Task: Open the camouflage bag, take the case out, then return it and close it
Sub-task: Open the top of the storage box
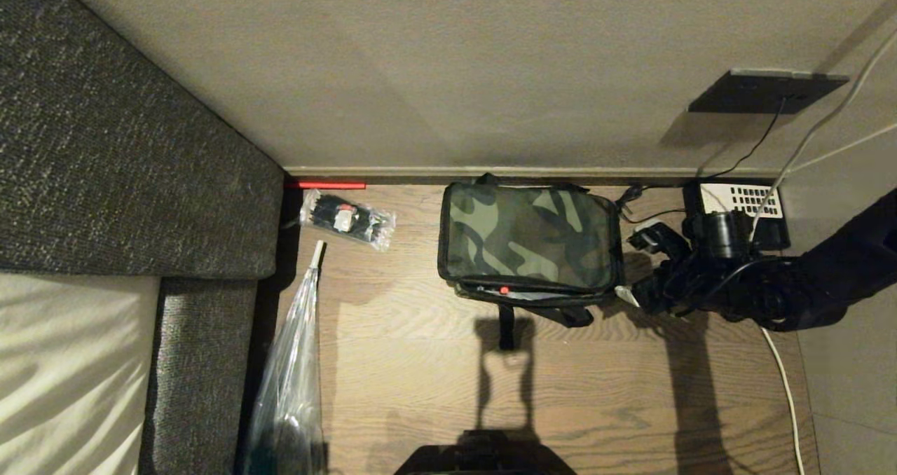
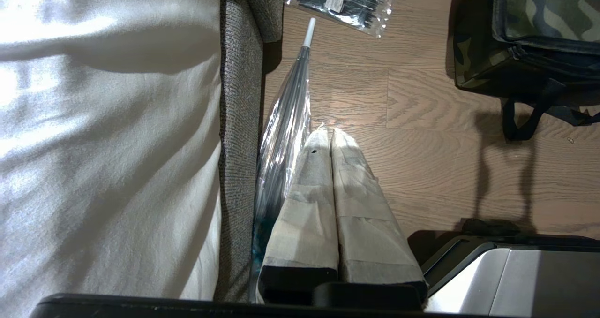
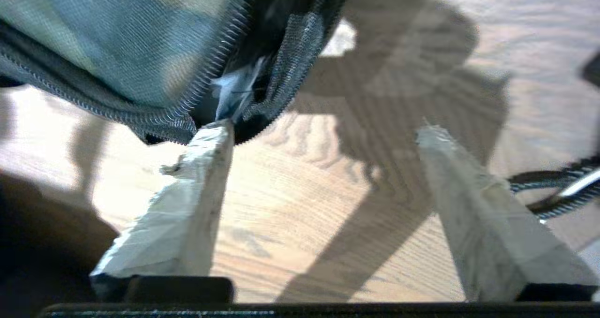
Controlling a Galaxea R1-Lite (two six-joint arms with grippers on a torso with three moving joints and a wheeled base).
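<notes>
Wood-plank floor (image 1: 420, 363) runs to a beige wall; grey bed (image 1: 126, 167) on the left. Camouflage bag (image 1: 529, 240) sits by the far skirting, lid down, near-edge zipper partly unzipped, red mark showing in the gap. Left of it: clear packet of black cable ties (image 1: 348, 219) and a folded clear umbrella (image 1: 294, 377). Black box with a white slotted panel and cables (image 1: 785, 384) crowd the right. Right end effector (image 1: 634, 273) at the bag's near-right corner, fingers spread wide, grasping nothing; one fingertip (image 3: 220, 130) touches the zipper corner. Left end effector (image 2: 328, 135) clenched, empty, beside the umbrella. Case hidden.
</notes>
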